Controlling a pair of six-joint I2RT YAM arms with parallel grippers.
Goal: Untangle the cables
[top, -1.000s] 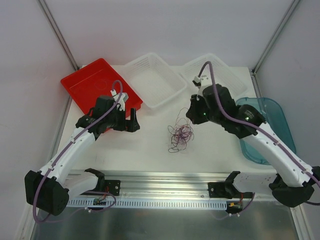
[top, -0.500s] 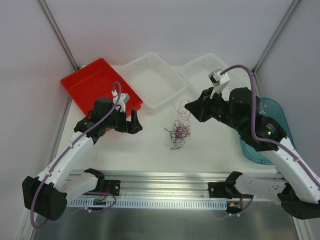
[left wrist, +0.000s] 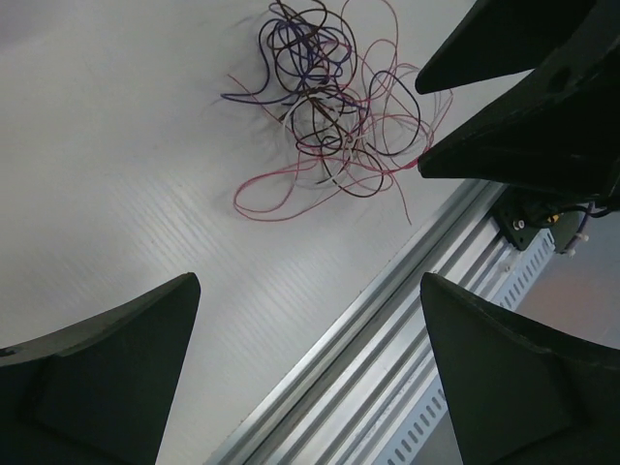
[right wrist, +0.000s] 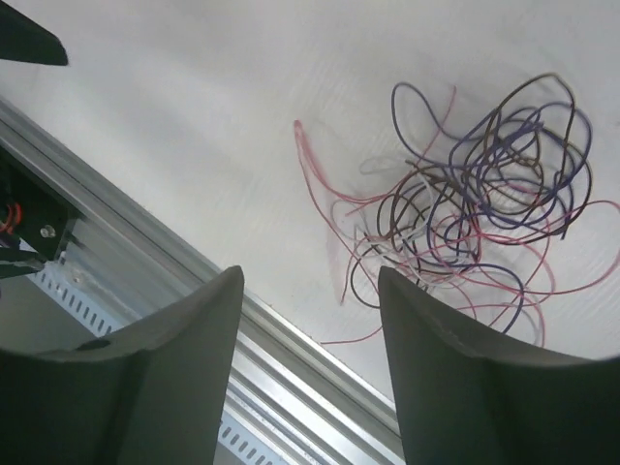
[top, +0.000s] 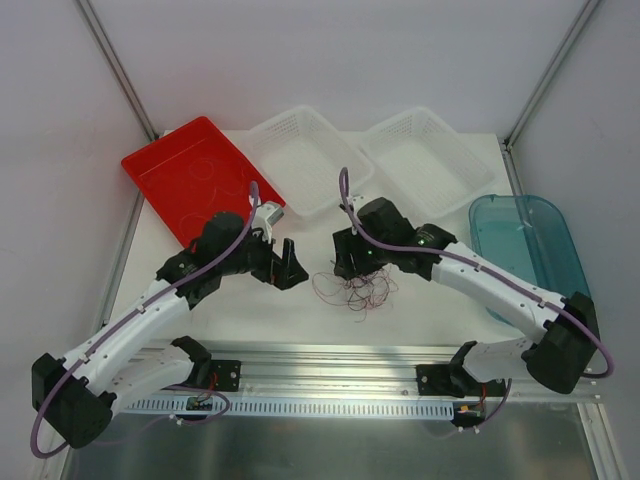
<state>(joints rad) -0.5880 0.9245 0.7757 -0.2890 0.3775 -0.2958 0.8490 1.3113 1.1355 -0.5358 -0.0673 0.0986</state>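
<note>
Aluminium rail [top: 330,352] runs along the near edge of the counter [top: 300,322]. Just beyond it, about midway along that edge, lie the cables [top: 352,287]: one loose tangle of thin red, purple, brown and white wires lying on the counter, with a red loop trailing toward the left gripper. The left fingers [top: 290,266] are spread wide apart just left of the tangle, holding nothing. The right fingers [top: 346,263] hang at the tangle's far side, likewise parted, with no wire between them in the wrist view. Farther back sit a red tray [top: 170,165] at the far-left corner, a white basket [top: 305,165] at mid-edge, a second white basket [top: 425,160] toward the far-right corner, and a teal bin [top: 525,235] along the right edge.
</note>
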